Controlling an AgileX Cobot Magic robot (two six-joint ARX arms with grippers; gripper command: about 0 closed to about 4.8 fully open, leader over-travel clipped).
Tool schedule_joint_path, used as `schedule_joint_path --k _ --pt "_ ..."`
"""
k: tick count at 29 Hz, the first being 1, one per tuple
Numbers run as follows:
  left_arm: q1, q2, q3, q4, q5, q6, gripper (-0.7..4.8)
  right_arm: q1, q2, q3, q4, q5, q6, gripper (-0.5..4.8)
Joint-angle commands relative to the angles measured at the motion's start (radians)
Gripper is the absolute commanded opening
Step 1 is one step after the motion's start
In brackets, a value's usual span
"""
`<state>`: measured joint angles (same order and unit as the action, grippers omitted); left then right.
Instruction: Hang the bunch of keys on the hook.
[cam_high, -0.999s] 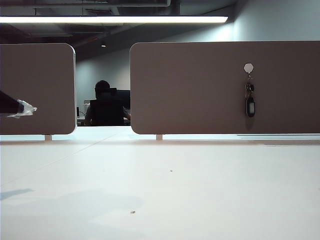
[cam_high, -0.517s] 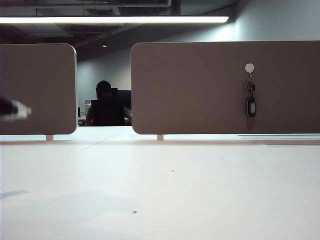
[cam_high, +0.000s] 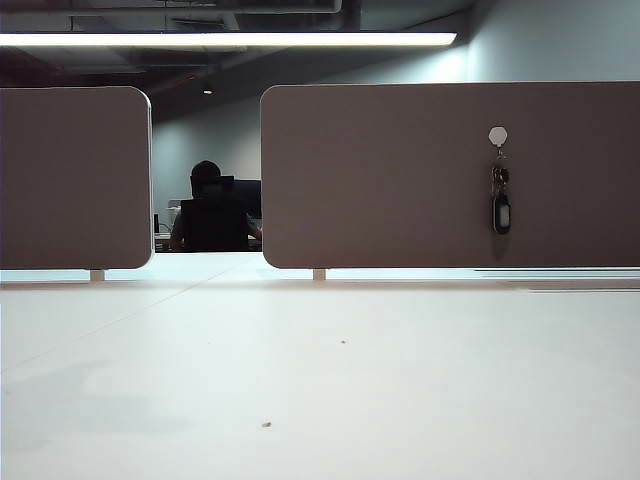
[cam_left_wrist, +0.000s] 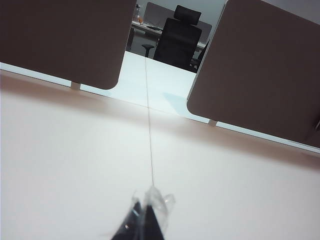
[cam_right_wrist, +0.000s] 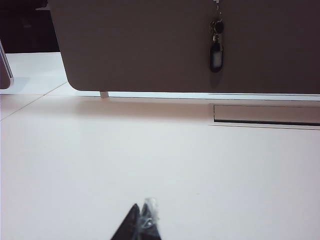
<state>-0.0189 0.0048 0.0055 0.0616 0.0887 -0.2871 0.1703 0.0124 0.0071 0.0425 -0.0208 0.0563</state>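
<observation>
The left gripper (cam_left_wrist: 145, 220) hangs low over the worktop (cam_left_wrist: 75, 165), jaws pressed together with nothing between them. The right gripper (cam_right_wrist: 140, 225) sits likewise, jaws closed and empty. Neither arm appears in the exterior view.

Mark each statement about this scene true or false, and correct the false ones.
1. The bunch of keys hangs from the hook on the right-hand brown panel. True.
2. The keys lie flat on the white table. False: they hang on the panel, clear of the table.
3. The left end effector is shut and holds nothing. True.
4. The right end effector grips the keys. False: it is shut and empty, low over the table, with the keys far ahead of it.
5. Both arms show in the exterior view. False: neither arm is in it.
</observation>
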Motion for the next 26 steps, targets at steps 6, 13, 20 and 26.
schedule_joint_path --k 6,13,20,26 --pt "-0.001 0.0 0.003 0.008 0.0 0.043 -0.05 0.001 0.0 -0.004 0.011 -0.007 0.003 -0.05" --pt "-0.001 0.0 0.005 0.046 -0.208 0.167 -0.05 -0.049 -0.011 -0.004 0.008 -0.011 0.003 -0.05" --pt "-0.001 0.0 0.003 0.04 -0.198 0.167 -0.05 -0.176 -0.011 -0.004 0.007 -0.002 0.003 -0.05" --pt "-0.001 0.0 0.003 0.04 -0.198 0.167 -0.05 -0.177 -0.011 -0.004 0.007 -0.001 0.003 -0.05"
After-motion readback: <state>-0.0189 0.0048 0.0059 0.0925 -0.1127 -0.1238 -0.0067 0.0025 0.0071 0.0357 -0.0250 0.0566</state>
